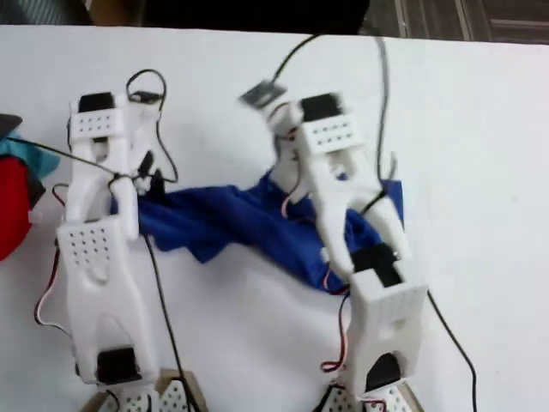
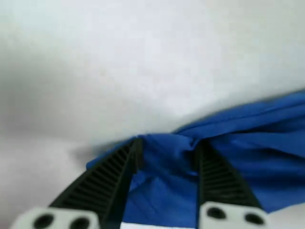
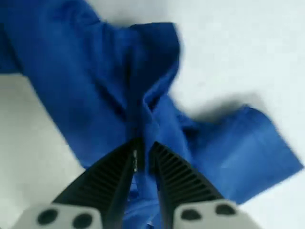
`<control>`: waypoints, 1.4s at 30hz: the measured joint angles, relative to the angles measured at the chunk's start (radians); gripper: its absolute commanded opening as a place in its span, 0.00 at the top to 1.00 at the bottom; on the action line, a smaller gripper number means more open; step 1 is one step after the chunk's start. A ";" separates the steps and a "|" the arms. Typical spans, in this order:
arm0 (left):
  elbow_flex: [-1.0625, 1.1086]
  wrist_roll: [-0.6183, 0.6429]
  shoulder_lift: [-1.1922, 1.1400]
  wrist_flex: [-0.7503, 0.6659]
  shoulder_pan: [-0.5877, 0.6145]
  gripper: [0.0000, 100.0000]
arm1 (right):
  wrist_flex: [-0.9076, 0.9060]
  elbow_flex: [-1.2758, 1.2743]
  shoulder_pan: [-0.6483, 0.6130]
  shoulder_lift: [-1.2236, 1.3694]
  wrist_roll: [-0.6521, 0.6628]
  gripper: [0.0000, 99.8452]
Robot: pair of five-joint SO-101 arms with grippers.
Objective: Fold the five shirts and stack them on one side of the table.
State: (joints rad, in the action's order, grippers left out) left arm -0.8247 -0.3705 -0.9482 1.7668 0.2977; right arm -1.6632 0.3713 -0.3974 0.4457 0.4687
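Across the middle of the table point(image 1: 480, 129) the blue shirt point(image 1: 232, 219) lies crumpled, the left gripper point(image 2: 167, 145) open over its left end, the right gripper point(image 3: 144, 144) pinched on a ridge farther right. Light and limp, it will likely sag; hems or corners seem better holds.

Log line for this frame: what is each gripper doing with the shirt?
left gripper: open at blue shirt | right gripper: shut on blue shirt | blue shirt: crumpled, unfolded, on table | red cloth: table edge

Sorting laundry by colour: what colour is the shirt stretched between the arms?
Plain blue; the shirt shows best in the right wrist view.
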 measured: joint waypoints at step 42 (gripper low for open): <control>0.000 -0.020 -0.003 0.000 0.005 0.81 | 0.230 -0.428 -0.109 -0.195 -0.061 0.82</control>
State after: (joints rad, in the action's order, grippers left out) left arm -0.8247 -0.3905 -0.9513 1.7668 0.3023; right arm -1.4331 -0.0568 -0.5063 0.2509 0.4074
